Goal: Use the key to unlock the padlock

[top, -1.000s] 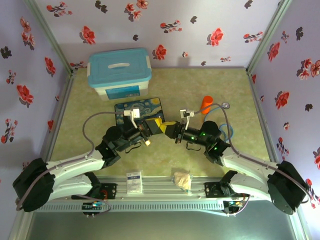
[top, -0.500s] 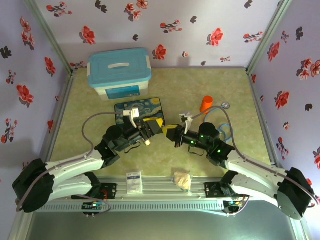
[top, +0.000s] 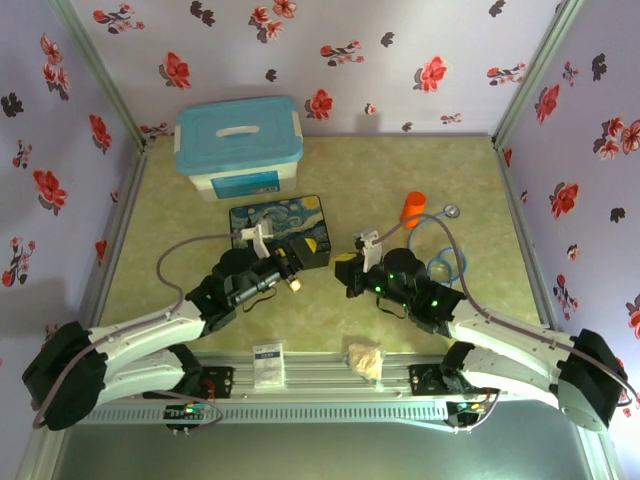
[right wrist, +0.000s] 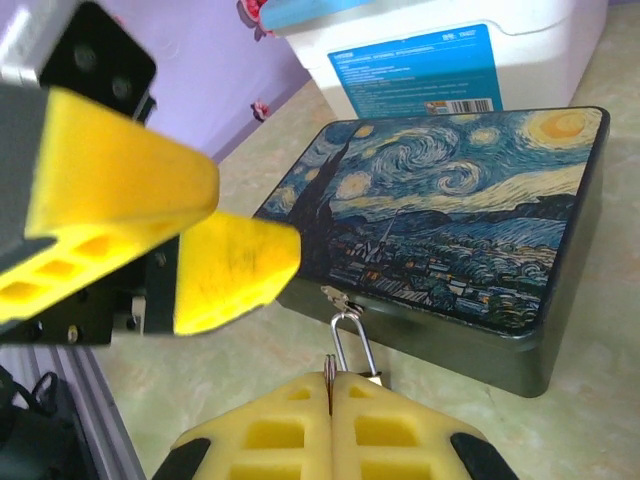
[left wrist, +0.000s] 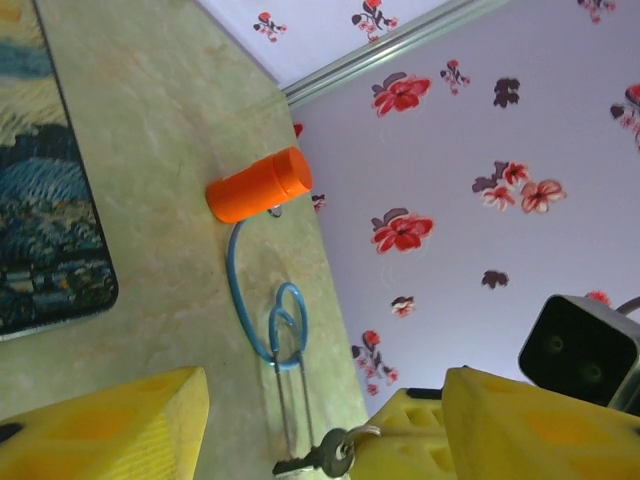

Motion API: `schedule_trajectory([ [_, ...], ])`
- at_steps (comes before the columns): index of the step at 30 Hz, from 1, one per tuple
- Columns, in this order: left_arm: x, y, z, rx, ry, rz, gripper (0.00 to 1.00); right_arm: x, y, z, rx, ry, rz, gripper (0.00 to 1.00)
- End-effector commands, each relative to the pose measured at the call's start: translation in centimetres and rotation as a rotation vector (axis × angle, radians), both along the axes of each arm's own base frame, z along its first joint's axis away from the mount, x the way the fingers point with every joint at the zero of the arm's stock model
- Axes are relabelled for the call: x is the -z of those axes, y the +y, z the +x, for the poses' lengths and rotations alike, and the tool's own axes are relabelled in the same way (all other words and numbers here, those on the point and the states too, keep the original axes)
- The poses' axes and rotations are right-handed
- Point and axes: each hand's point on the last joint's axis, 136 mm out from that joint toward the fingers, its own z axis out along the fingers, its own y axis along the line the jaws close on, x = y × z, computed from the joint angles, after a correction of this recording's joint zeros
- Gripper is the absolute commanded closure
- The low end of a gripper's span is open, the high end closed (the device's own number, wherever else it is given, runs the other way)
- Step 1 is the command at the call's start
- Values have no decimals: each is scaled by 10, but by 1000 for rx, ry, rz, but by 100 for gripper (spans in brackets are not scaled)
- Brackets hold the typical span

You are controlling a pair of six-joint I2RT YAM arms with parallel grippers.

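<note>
The tiny brass padlock (right wrist: 352, 342) hangs by its silver shackle from the hasp on the near edge of the dark painted box (right wrist: 460, 200), (top: 280, 222). Its body is mostly hidden behind my right fingertips. My right gripper (right wrist: 330, 378), (top: 346, 272) is shut, with a thin metal ring pinched between its pads. In the left wrist view that ring carries the small key (left wrist: 318, 460), which sits just off the right gripper's yellow finger (left wrist: 415, 440). My left gripper (left wrist: 325, 400), (top: 298, 262) stands open beside it with nothing between its fingers (right wrist: 130, 170).
A blue-lidded white bin (top: 240, 148) stands behind the box. An orange cylinder (top: 412, 208) and a coiled blue cable (top: 440, 265) lie to the right. A white card (top: 268, 365) and a crumpled scrap (top: 365, 358) rest on the front rail.
My left gripper has opened and drawn back to the left, away from the right gripper. The right gripper stayed shut and shifted slightly nearer.
</note>
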Motion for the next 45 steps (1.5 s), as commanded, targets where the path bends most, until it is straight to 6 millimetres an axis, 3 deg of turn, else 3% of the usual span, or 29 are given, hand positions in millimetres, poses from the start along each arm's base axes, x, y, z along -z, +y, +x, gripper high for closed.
schedule_trajectory([
  [1, -1, 0, 4, -35, 97, -137, 30, -29, 10, 9, 39, 40, 165, 100],
  [4, -12, -8, 3, -27, 94, -185, 24, -34, 21, 8, 4, 68, 228, 100],
  [7, -14, -13, 3, -18, 69, -191, 25, -34, 31, 9, -19, 92, 249, 100],
  [13, -1, -17, 1, 2, 53, -198, 42, -37, 38, 20, 38, 217, 360, 100],
  [22, 3, -21, -3, 34, 15, -227, 51, -26, 42, 34, 149, 446, 496, 100],
  [27, 2, -21, -5, 44, 3, -232, 64, -24, 38, 39, 194, 458, 488, 100],
  [34, 0, -13, -5, 20, 0, -238, 67, -23, 28, 38, 225, 418, 413, 100],
  [35, -2, -12, -5, 12, -3, -244, 66, -21, 25, 38, 233, 411, 396, 100],
  [37, 11, 0, -4, -32, 43, -236, 50, -16, 19, 37, 250, 391, 344, 100],
  [40, 23, 4, -3, -58, 134, -221, 37, -17, 11, 35, 263, 353, 298, 100],
  [43, 12, -1, -5, -57, 165, -276, 20, -29, 14, 30, 206, 297, 322, 100],
  [45, 6, -3, -5, -56, 181, -330, 4, -42, 26, 22, 118, 252, 358, 100],
])
